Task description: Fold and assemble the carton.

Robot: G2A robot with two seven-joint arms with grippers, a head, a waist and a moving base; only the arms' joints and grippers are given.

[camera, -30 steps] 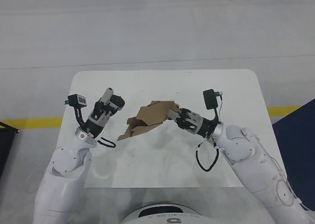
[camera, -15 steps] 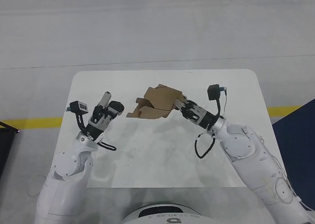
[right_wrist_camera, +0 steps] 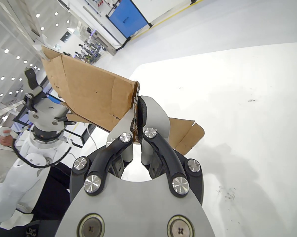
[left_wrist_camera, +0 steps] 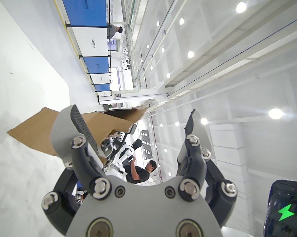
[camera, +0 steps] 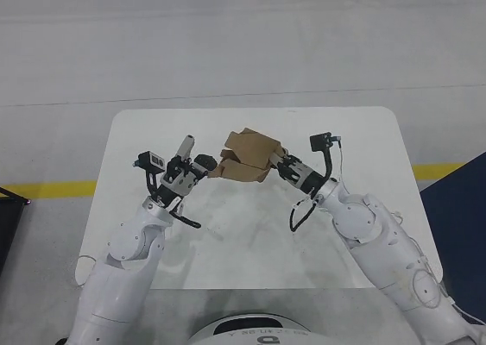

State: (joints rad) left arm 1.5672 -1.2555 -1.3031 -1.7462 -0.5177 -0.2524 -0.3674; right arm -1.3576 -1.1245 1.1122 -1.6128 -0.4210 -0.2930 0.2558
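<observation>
— Holding the carton (camera: 247, 155) is the right gripper (right_wrist_camera: 136, 117), clamped tight on one folded edge, above the far middle of the table (camera: 251, 250).
— And the left gripper (left_wrist_camera: 133, 124)?
— Spread wide, gripping nothing, just beside the carton's other end.
— What worries you?
— That single-edge pinch looks weak to me. If the left pushes a flap off-line, the cardboard could twist in the grip, tear at the crease, or slip out and drop.
</observation>
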